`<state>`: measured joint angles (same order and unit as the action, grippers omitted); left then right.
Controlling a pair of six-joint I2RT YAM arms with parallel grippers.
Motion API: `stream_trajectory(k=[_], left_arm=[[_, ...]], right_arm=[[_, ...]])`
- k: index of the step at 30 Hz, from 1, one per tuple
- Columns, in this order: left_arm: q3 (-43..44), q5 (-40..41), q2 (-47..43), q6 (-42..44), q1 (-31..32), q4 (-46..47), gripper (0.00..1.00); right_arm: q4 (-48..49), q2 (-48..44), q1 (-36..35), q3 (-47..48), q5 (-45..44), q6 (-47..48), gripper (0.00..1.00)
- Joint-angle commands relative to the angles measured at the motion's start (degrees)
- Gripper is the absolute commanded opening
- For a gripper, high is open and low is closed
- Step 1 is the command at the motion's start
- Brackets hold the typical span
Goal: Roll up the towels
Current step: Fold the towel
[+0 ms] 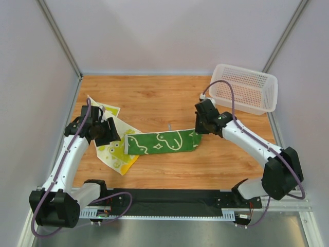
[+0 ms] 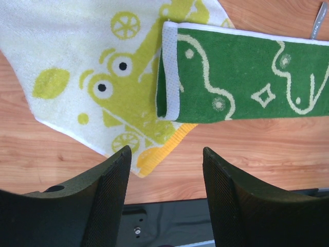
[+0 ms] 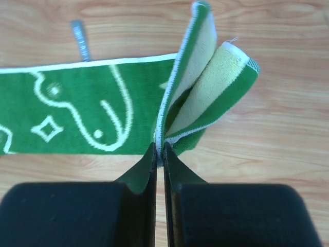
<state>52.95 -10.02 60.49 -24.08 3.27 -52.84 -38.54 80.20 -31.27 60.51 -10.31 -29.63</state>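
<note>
Rolling looks barely started: the green towel lies as a flat strip on the surface, its right end pinched and lifted by the right claw (a first curl only). The left claw hovers spread over the yellow towel, which lies unrolled under the strip's left end.

Left tool: fingers spread wide, aimed downward, arm bent inward. Right tool: fingers pressed together, pinching a lifted end of the green towel.

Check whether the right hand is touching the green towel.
Touching. The right wrist view shows the right hand pinched shut on the lifted end of the green towel.
</note>
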Motion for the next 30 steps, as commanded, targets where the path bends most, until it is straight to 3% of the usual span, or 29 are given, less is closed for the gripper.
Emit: stream_trajectory(k=[1, 13, 21, 30], left_arm=[[0.23, -1.22, -1.60, 0.61, 0.16, 1.33, 0.65], [0.22, -0.62, -3.97, 0.08, 0.16, 1.60, 0.64], [0.75, 12.21, -12.48, -3.34, -1.50, -0.42, 0.67], [0.40, 16.17, -19.35, -5.10, -2.83, -0.60, 0.72]], right_arm=[[-1.35, 3.63, -7.38, 6.70, -3.14, 0.80, 0.00], [-5.04, 18.66, -22.08, 27.46, -4.63, 1.33, 0.00], [-6.01, 26.14, -27.97, 36.16, -4.55, 1.06, 0.00], [-7.42, 35.72, -31.22, 46.18, -3.50, 1.33, 0.00]])
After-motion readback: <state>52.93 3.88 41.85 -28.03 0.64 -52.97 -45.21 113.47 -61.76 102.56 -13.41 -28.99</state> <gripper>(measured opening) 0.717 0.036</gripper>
